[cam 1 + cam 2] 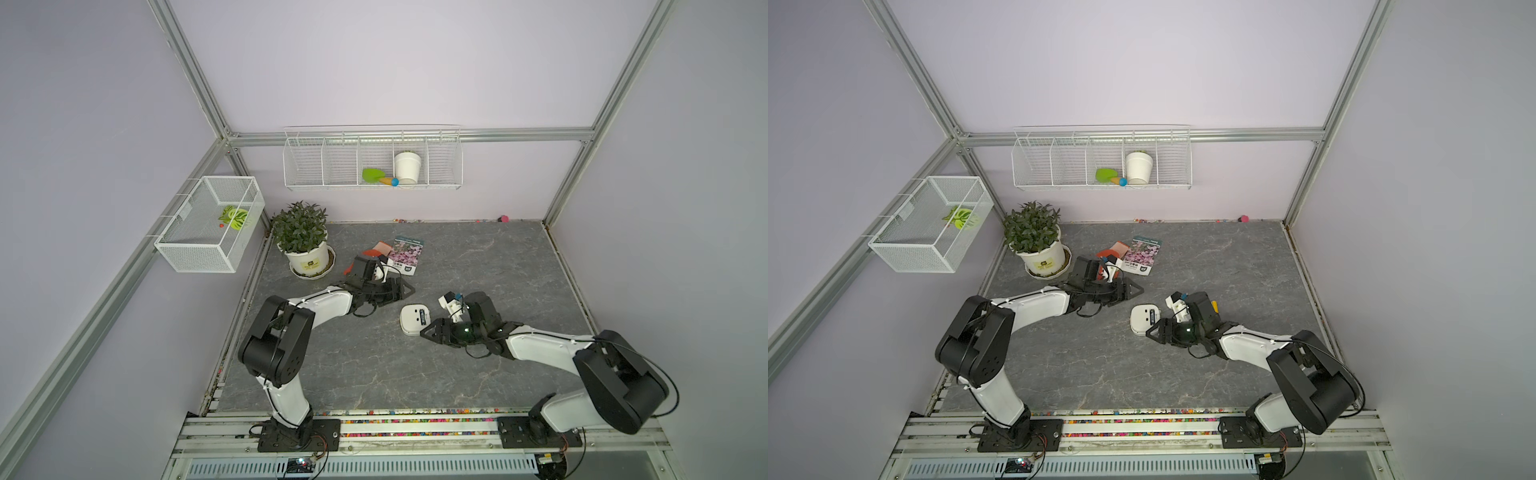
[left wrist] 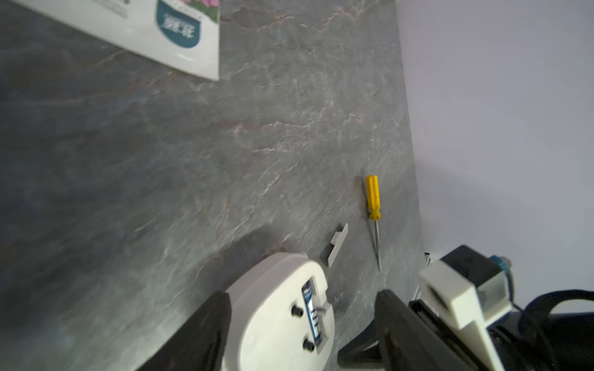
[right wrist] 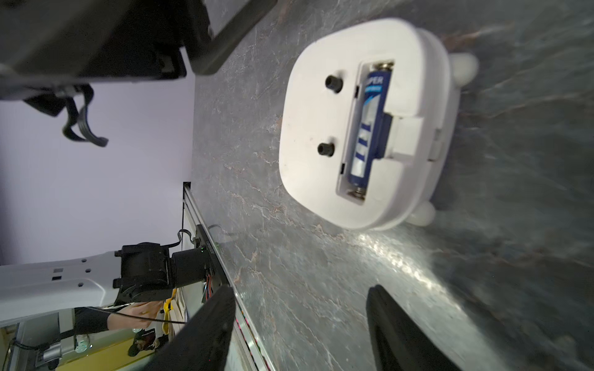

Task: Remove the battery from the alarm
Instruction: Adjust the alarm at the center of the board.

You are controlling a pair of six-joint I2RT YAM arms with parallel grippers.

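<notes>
Right end effector [image 3: 300, 290] gapes empty near alarm [image 3: 315, 122].

There is one alarm [image 3: 308, 128], with one battery [image 3: 369, 128] in its slot, two black knobs [image 3: 333, 83] and two rounded feet [image 3: 463, 69]. There is one yellow-handled screwdriver [image 2: 373, 199] and one small white cover [image 2: 337, 245]. Two grippers show: the left gripper [image 1: 406, 289] and the right gripper [image 3: 299, 297]. Two things lie out: one flowered seed packet [image 1: 406, 254], one orange glove [image 1: 376, 249]. One potted plant [image 1: 300, 232] stands. Two wire baskets hang: one wall rack [image 1: 303, 166] of five compartments, holding one white pot [image 1: 407, 166] and one green scoop [image 1: 371, 174], and one mesh box [image 1: 199, 249] holding one green leaf [image 1: 233, 217]. One bench [image 1: 478, 257] carries the rest.
</notes>
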